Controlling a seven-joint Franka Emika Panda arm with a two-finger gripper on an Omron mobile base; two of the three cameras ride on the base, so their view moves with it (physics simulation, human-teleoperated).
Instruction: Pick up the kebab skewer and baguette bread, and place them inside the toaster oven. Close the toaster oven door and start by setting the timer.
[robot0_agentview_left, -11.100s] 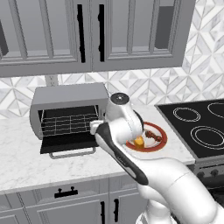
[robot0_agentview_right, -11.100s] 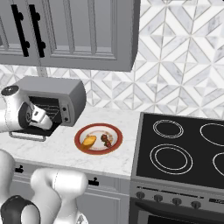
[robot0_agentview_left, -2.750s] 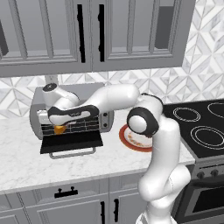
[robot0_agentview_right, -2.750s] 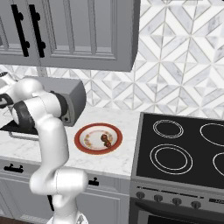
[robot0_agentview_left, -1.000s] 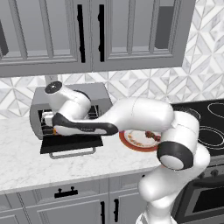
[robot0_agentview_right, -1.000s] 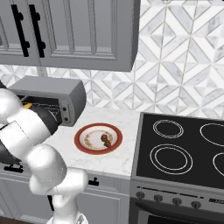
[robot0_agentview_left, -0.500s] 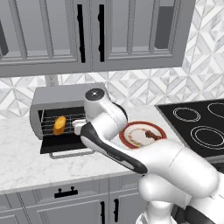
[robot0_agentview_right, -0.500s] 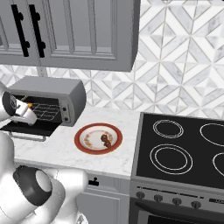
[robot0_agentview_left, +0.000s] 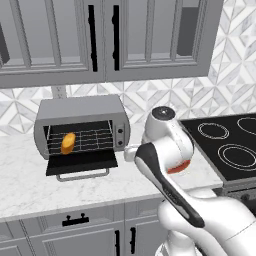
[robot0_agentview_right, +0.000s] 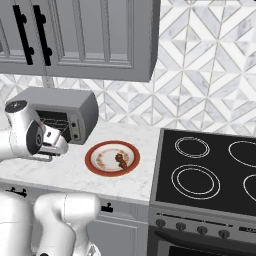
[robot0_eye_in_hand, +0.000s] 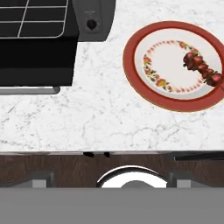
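**One item in, one still on the plate**

One change since a second ago: my arm has pulled back out of the toaster oven (robot0_agentview_left: 82, 129) and swung right. My jaws are spread wide and hold nothing.

The baguette bread (robot0_agentview_left: 68, 142), a stubby golden cylinder, now lies on the left of the wire rack (robot0_agentview_left: 85, 140). The toaster oven door (robot0_agentview_left: 82, 162) hangs open, dark glass panel flat toward the near side, silver bar handle at its near edge.

The kebab skewer (robot0_eye_in_hand: 202, 69), glossy dark red chunks on a thin stick, lies on the right of the red-rimmed plate (robot0_eye_in_hand: 133, 72), on the white marble counter (robot0_eye_in_hand: 100, 116) right of the oven.

Judgement: bread placement done. Next come the skewer, the door and the timer.
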